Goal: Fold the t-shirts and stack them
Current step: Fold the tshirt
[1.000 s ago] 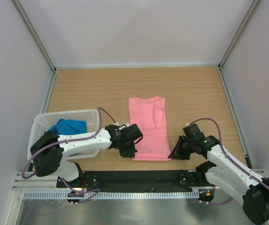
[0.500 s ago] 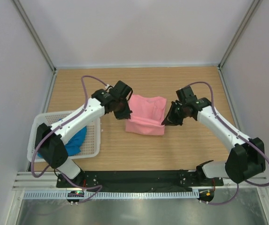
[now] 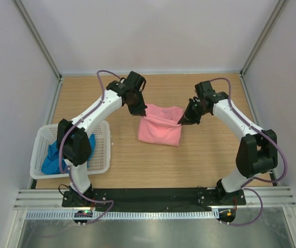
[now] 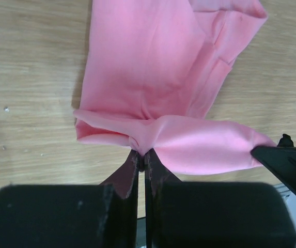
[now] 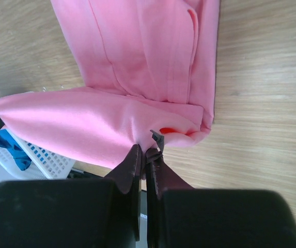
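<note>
Item: pink shirt [image 3: 160, 129]. Lay on the worktop [image 3: 209, 160] to the right of the basket [image 3: 106, 150], well apart from it and a little farther back. Already narrowed to a long panel. One end was lifted and drawn over the layers beneath as a taut band strung between the two claws.

Item: left claw [image 3: 139, 113]. Clenched on the corner of the raised band nearer the basket, with cloth bunched between the fingers in the wrist view.

Item: right claw [image 3: 181, 122]. Clenched on the corner farther from the basket, with the fabric pinched thin at the tips.

Item: blue shirt [image 3: 49, 163]. Crumpled inside the basket, unfolded, partly hidden by the left arm.

Step in hand, as judged: the end-over-end halving of the pink shirt, with the carried edge near the far end of its travel from the basket's front.

Next move, as judged: lower the band so that its edge meets the edge below it squarely, then loosen both claws together. Lift them straight off, so that neither corner drags out of line. The blue shirt has yet to be fetched from the basket, folded and laid on the pink one
</note>
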